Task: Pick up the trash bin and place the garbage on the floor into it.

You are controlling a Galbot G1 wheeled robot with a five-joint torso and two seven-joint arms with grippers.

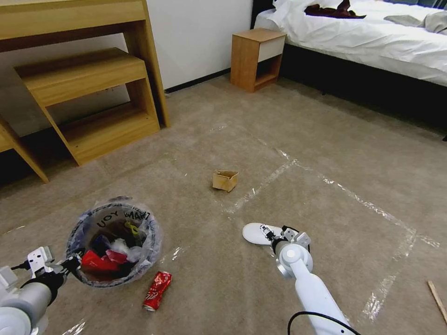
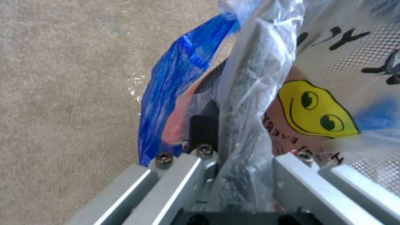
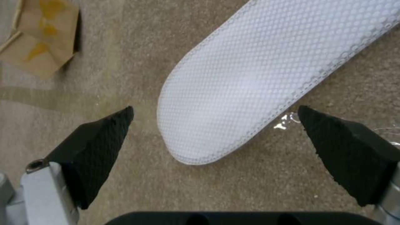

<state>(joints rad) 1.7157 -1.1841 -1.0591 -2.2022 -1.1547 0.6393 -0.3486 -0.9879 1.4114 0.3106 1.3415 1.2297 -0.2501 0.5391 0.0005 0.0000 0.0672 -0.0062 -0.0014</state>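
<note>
The trash bin [image 1: 139,270], round and lined with a clear bag with black lettering [image 2: 258,78], sits at the lower left of the floor [image 1: 326,153]. Red wrappers and white paper lie inside it. My left gripper [image 1: 74,263] is shut on its near rim, with the bag pinched between the fingers [image 2: 204,128]. My right gripper [image 1: 274,235] hangs open just over a flat white slipper [image 1: 253,232]. The slipper's rounded end [image 3: 250,81] lies between the spread black fingertips [image 3: 100,147]. A crushed red can [image 1: 157,290] lies beside the bin.
A small cardboard box [image 1: 225,180] [image 3: 39,37] lies farther out on the carpet. A wooden stick [image 1: 437,300] is at the right edge. A wooden desk [image 1: 88,88] stands at the back left, a nightstand [image 1: 256,58] and a bed [image 1: 372,42] at the back right.
</note>
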